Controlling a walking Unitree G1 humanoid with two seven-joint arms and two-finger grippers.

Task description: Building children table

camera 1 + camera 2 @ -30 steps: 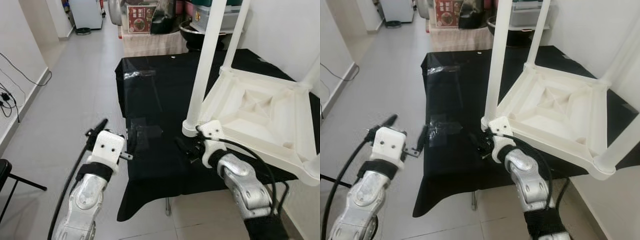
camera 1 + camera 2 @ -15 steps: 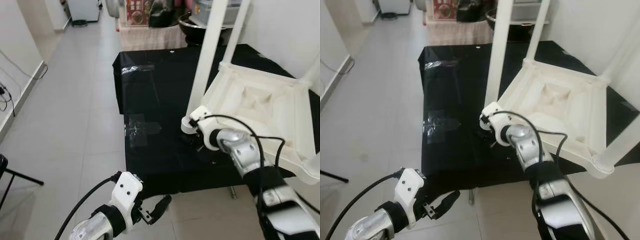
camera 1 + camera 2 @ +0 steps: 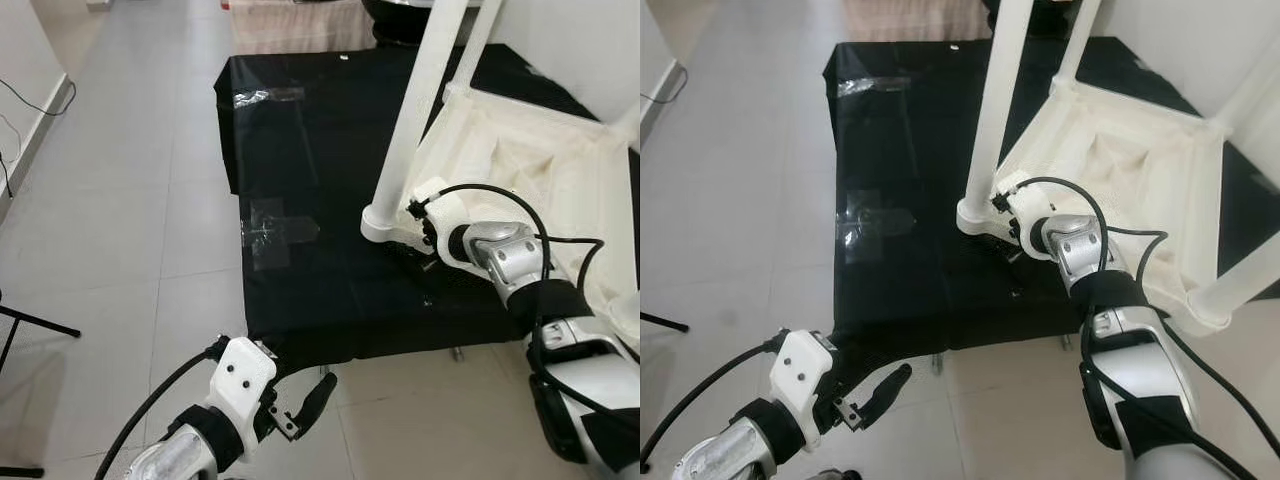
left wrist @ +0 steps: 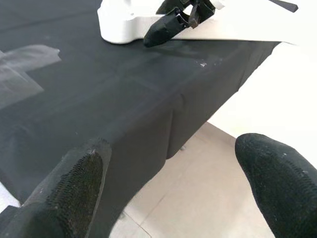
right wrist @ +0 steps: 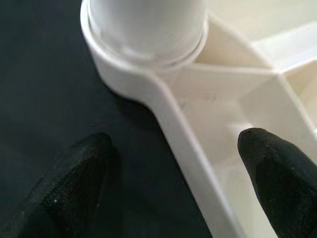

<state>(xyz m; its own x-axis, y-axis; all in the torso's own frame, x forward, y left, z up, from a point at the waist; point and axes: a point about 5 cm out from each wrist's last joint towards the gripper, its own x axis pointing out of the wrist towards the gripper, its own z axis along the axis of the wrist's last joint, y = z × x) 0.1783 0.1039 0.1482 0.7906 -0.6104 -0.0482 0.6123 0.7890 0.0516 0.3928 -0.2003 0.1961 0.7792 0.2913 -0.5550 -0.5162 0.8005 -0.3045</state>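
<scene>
From the left eye view, the upturned white plastic children's table [image 3: 530, 170] lies top-down on the desk draped in black cloth [image 3: 300, 130], its round white legs [image 3: 415, 110] pointing up, and the right gripper [image 3: 418, 245] reaches in at the near corner, just beside the socket where one leg stands. The left gripper [image 3: 305, 405] is held higher than the desk top, over the grey tiled floor [image 3: 110, 200], in front of the desk's edge. The right eye view gives the same layout, with a patch of clear tape [image 3: 872, 222] on the cloth well apart from the work. In the left wrist view that gripper's fingers [image 4: 74, 193] stand wide apart and empty. In the right wrist view the fingertips [image 5: 74, 173] are spread either side of the table's corner rail, one over the cloth, one inside the frame. To do this well, I'd say it should close squarely on the rail close to the socket and keep the leg upright.
</scene>
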